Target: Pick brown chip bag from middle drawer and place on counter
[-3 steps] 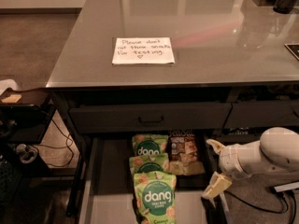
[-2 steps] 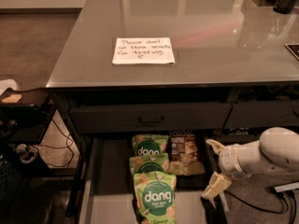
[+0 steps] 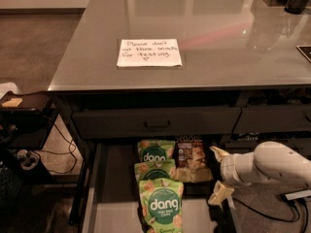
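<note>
- One counter (image 3: 228, 47), a glossy grey top with reflections, fills the upper half of the frame.
- One middle drawer (image 3: 112, 188), pulled open at lower centre, shows a pale grey floor. The bags lie along its right half.
- One closed drawer front (image 3: 112, 123) with a black loop handle sits between the counter edge and the open drawer.
- One white robot arm (image 3: 277, 164) enters from the lower right. Its gripper (image 3: 219, 174) hovers at the drawer's right edge, just beside the brown bag. The two pale fingers are spread apart, one above the other, and hold nothing.
- Three green "dang" bags (image 3: 161, 205) overlap in a column running from the drawer's back toward the bottom edge of the frame.
- One handwritten white note (image 3: 149, 52) lies flat on the counter, left of centre.
- One brown chip bag (image 3: 190, 159) lies at the back of the drawer, touching the green bags on its left. The gripper is to its right.
</note>
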Controlling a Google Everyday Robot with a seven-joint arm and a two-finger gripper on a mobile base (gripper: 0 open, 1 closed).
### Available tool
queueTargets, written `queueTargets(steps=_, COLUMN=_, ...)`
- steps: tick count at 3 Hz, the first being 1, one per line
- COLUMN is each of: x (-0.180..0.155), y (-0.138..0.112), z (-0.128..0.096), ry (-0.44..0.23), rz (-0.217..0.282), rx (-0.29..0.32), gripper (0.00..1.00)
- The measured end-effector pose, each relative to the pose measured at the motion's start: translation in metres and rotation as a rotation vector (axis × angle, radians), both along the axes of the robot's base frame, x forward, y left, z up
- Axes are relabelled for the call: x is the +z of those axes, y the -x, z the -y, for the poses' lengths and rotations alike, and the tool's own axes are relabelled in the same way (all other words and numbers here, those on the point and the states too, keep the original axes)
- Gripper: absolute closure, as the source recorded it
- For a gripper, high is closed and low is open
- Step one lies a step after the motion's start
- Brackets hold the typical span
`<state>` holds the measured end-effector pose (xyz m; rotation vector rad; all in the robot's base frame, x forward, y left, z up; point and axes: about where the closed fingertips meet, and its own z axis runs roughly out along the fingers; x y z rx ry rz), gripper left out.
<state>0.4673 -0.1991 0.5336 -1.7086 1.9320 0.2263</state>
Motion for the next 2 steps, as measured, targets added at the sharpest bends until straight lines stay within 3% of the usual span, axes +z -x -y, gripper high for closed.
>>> queueTargets(steps=1, x=-0.029, y=-0.023, z=0.0, ry=0.027, rz=0.037, rx=-0.001, gripper=0.0)
queueTargets(steps=2, x=-0.088, y=-0.077, z=0.004, ry=0.006, rz=0.029, rx=-0.045, gripper=0.0)
